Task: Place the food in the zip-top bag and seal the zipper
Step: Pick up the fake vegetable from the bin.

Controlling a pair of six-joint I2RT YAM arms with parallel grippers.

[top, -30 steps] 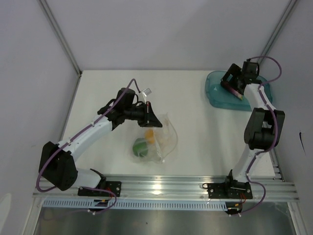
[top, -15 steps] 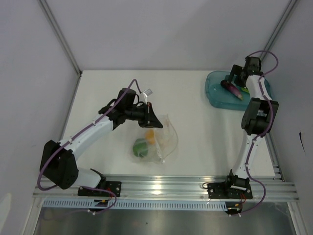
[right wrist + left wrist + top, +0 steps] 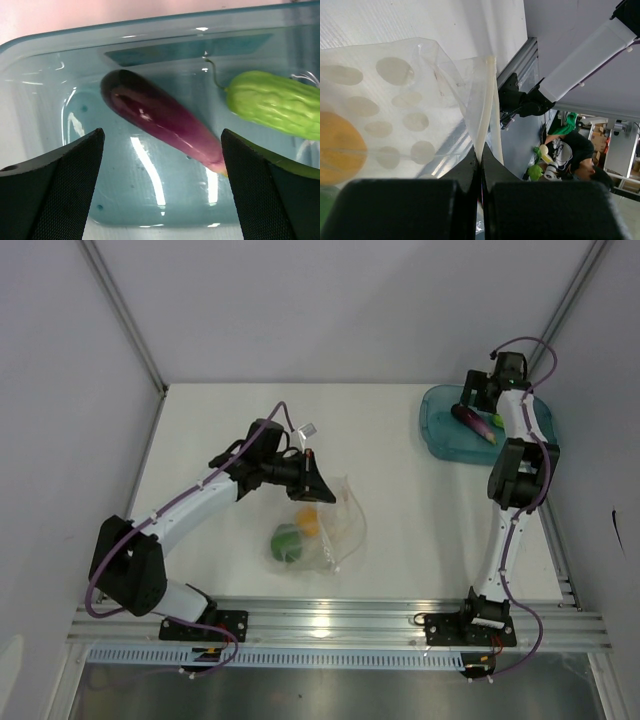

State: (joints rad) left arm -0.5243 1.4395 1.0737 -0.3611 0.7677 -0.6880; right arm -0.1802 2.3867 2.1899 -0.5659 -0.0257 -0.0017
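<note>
zip-top bag [image 3: 332, 530]: orange fruit [image 3: 308, 521], pepper [image 3: 287, 540] enclosed | tray [image 3: 447, 443]: eggplant [image 3: 160, 117], light-green piece [image 3: 275, 102] contained | left gripper [image 3: 480, 164] pinched on bag edge | right gripper [image 3: 160, 139] spread wide

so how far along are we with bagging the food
About halfway. Done: the orange fruit and green pepper lie in the zip-top bag. In hand: the left gripper pinches the bag's rim; the open right gripper hovers over the eggplant in the tray. Left: eggplant, light-green piece, then the zipper.
</note>
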